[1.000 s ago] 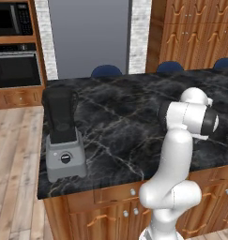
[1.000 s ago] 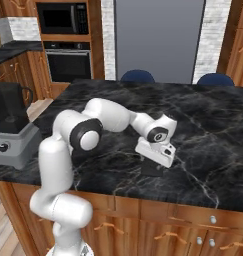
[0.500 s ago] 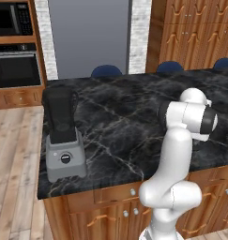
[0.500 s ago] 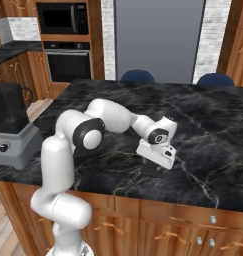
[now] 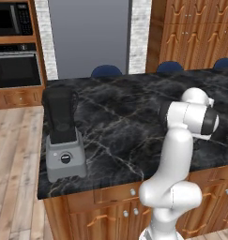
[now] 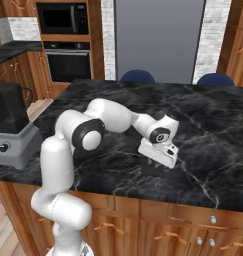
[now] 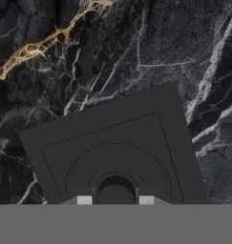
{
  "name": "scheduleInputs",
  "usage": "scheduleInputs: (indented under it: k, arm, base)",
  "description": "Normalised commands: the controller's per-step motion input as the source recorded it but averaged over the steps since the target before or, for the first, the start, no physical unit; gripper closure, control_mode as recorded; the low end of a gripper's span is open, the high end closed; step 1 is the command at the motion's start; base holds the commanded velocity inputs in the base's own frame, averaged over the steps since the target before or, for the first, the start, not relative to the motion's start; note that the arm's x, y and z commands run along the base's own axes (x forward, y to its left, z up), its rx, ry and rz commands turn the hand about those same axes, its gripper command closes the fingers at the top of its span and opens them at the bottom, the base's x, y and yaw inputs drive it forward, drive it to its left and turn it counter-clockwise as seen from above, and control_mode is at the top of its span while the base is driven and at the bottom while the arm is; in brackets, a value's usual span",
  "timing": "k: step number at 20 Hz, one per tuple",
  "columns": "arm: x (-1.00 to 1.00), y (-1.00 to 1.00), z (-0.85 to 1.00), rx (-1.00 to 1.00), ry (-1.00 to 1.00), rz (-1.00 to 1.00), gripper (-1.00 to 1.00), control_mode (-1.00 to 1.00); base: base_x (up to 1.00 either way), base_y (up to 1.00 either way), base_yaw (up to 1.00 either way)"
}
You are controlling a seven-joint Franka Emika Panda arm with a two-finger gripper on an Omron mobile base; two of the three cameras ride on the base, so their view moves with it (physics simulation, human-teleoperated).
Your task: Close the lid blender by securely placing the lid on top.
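The task is at its start. The blender point(image 5: 63, 140) stands near the left end of the black marble island counter point(image 5: 120, 122), its tall dark jar point(image 5: 60, 115) upright on the boxy grey base with the round black knob point(image 5: 64, 158) facing the camera, and nothing caps the jar's top as far as either base view shows. The lid point(image 7: 115, 155) lies flat on the counter, well apart from the blender toward the other end of the island, its squarish face with raised concentric ridges turned up. In the right base view the lid point(image 6: 152, 171) appears as a small dark patch directly under the hand.

What is left is everything that matters: gripping the lid, lifting it, carrying it across the counter to the jar and seating it squarely on top.

The arm reaches forward and down from its base, with the elbow bent and the forearm running low over the marble, so that the hand hangs just above the lid and points down at it. The gripper point(image 6: 156, 165) sits close over the lid's middle. In the hand view the two finger tips point(image 7: 84, 200) show at the bottom, set apart on either side of the lid's central round knob, so the jaws look parted and straddling it. Whether they touch it is hard to judge, since the tips are mostly cut off. The likely next move is to close on that knob.
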Motion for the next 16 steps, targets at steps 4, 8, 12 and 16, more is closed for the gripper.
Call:
scheduleInputs:
  k: [4, 8, 12, 16]
  arm:
    - [-0.01, 0.04, 0.63, 0.0, -0.14, 0.0, 1.0, -1.0]
    - [-0.37, 0.38, 0.48, -0.05, -0.32, 0.0, 1.0, -1.0]
    - [-0.71, 0.35, 0.57, -0.07, -0.46, 0.0, 1.0, -1.0]
    - [-0.21, 0.58, 1.0, -0.06, -0.32, 0.0, 1.0, -1.0]
  base:
    - [0.0, 0.0, 0.0]
    - [0.0, 0.0, 0.0]
    - [0.0, 0.0, 0.0]
    - [0.0, 0.0, 0.0]
